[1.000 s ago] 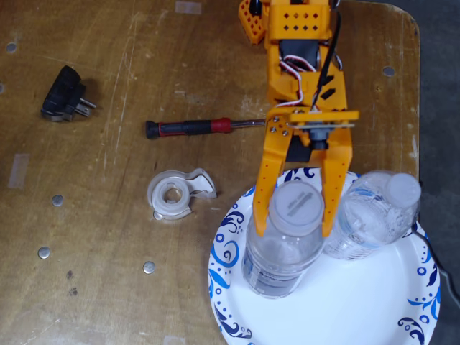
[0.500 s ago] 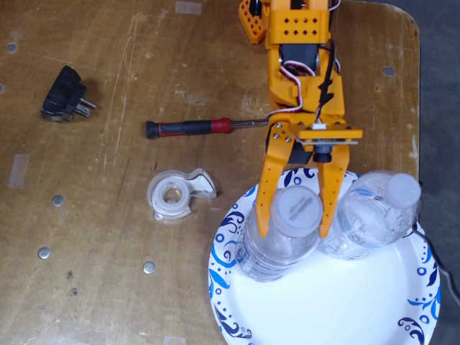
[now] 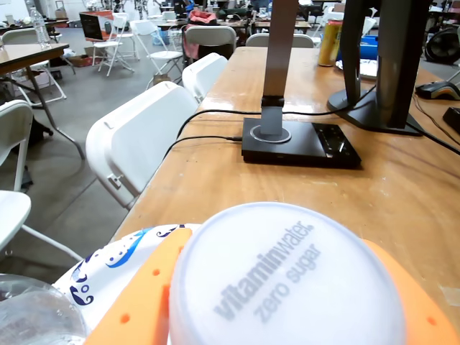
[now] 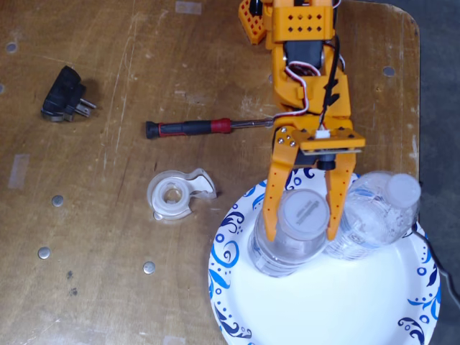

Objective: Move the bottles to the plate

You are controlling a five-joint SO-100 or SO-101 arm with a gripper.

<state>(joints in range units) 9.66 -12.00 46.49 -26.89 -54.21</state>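
In the fixed view my orange gripper (image 4: 300, 236) is shut on a clear bottle (image 4: 287, 251) just below its white cap, one finger on each side. This bottle stands on the white plate (image 4: 338, 302) with blue swirls, near its upper left rim. A second clear bottle (image 4: 370, 215) with a white cap rests tilted on the plate's upper right part, close beside the right finger. The wrist view looks down on the held bottle's cap (image 3: 287, 287), printed "vitaminwater zero sugar", between orange fingers (image 3: 136, 305). The plate's rim (image 3: 108, 262) and the second bottle (image 3: 32, 316) show at lower left.
A red-and-black screwdriver (image 4: 194, 128), a clear tape dispenser (image 4: 176, 194) and a black plug (image 4: 65, 95) lie on the wooden table left of the plate. The table's right edge (image 4: 418, 108) is near. A black stand base (image 3: 298, 140) and white chairs (image 3: 144, 136) appear in the wrist view.
The gripper has shifted a little to the right with the bottle. The bottle now stands more upright and further onto the plate. The second bottle has stayed put.
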